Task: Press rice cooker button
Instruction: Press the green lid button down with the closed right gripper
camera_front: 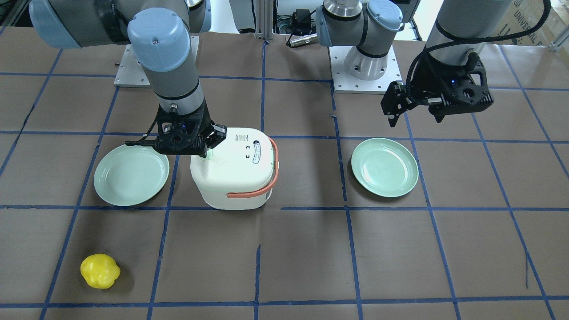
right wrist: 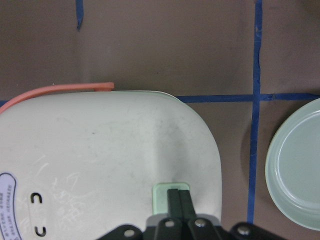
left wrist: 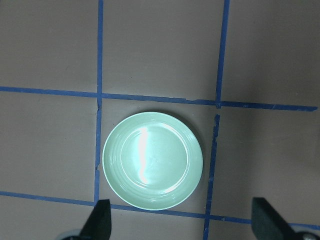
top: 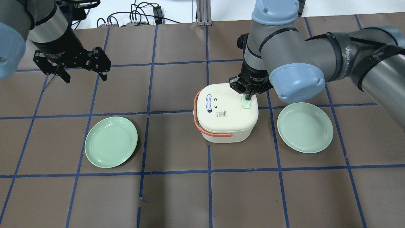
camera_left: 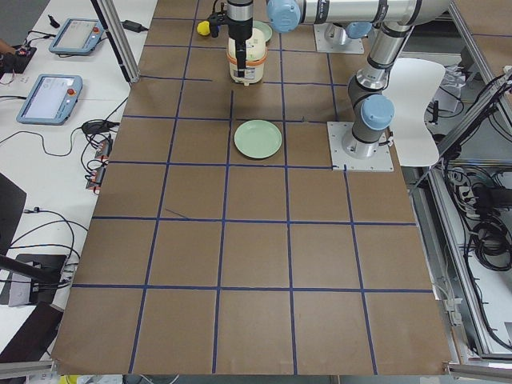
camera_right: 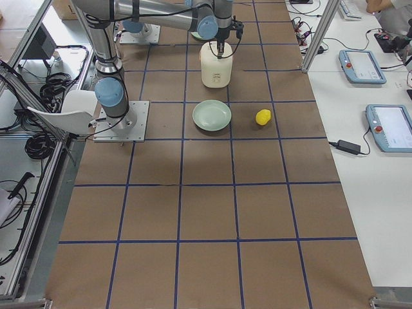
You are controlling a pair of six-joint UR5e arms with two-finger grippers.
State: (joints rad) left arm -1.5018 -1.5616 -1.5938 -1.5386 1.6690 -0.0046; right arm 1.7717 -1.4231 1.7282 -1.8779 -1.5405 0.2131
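Observation:
The white rice cooker with a salmon handle stands mid-table, also in the front view. Its pale green button sits at the lid's edge nearest the robot's right. My right gripper is shut, fingers together and pointing down, their tips resting on the button; the wrist view shows the gripper at the button's middle. My left gripper is open and empty, held above the table far to the cooker's left, over a green plate.
One green plate lies left of the cooker and another right of it, close to the right arm. A yellow pepper lies near the table's far edge on the right arm's side.

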